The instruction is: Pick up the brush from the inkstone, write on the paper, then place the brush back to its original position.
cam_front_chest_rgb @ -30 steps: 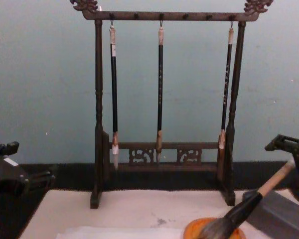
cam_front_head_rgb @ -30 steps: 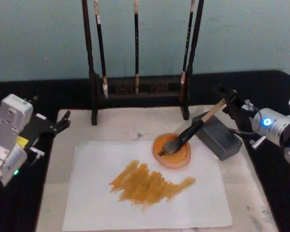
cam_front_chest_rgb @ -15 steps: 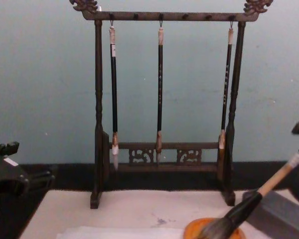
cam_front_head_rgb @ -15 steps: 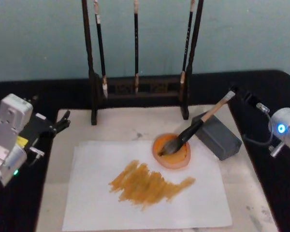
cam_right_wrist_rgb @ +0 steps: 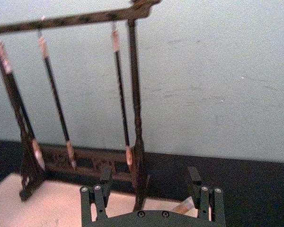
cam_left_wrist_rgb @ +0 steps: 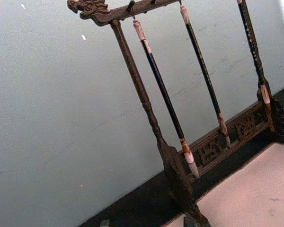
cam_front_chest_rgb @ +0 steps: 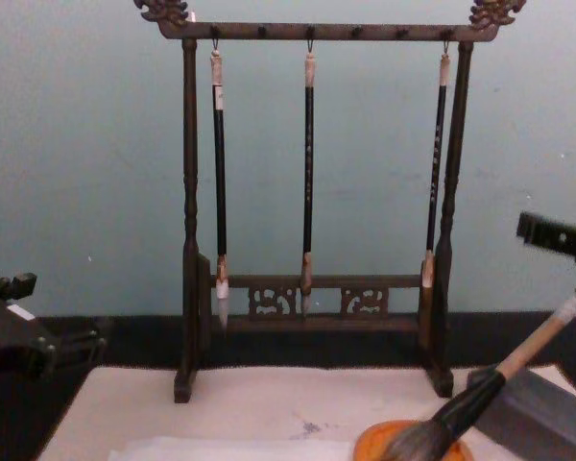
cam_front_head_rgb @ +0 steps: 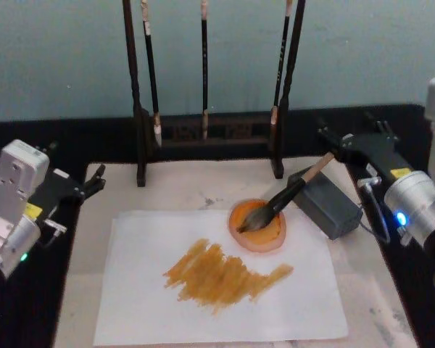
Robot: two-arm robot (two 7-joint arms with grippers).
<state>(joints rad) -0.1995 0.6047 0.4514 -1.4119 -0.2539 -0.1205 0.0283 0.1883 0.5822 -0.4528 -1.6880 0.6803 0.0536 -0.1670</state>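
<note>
The brush [cam_front_head_rgb: 283,201] lies slanted, its pale handle propped on the grey inkstone block [cam_front_head_rgb: 326,204] and its bushy bristles [cam_front_chest_rgb: 418,442] in a round orange dish [cam_front_head_rgb: 258,230]. My right gripper [cam_front_head_rgb: 333,143] hovers open just above and behind the handle's end [cam_front_chest_rgb: 562,317]. In the right wrist view its fingers [cam_right_wrist_rgb: 97,196] stand wide apart, with the handle tip [cam_right_wrist_rgb: 184,207] low between them and untouched. The paper [cam_front_head_rgb: 138,304] lies flat and bears a broad orange-brown stroke [cam_front_head_rgb: 225,277]. My left gripper [cam_front_head_rgb: 93,184] is parked open at the table's left edge.
A dark wooden rack [cam_front_head_rgb: 206,134] with three thin black-handled brushes [cam_front_chest_rgb: 309,182] stands at the back of the pale mat [cam_front_head_rgb: 181,188]. Black table surface borders the mat on both sides. The teal wall rises behind.
My right gripper left the handle's end, pulled away to the right, then came back higher above it. The brush stayed on the inkstone and dish. The left arm has not moved.
</note>
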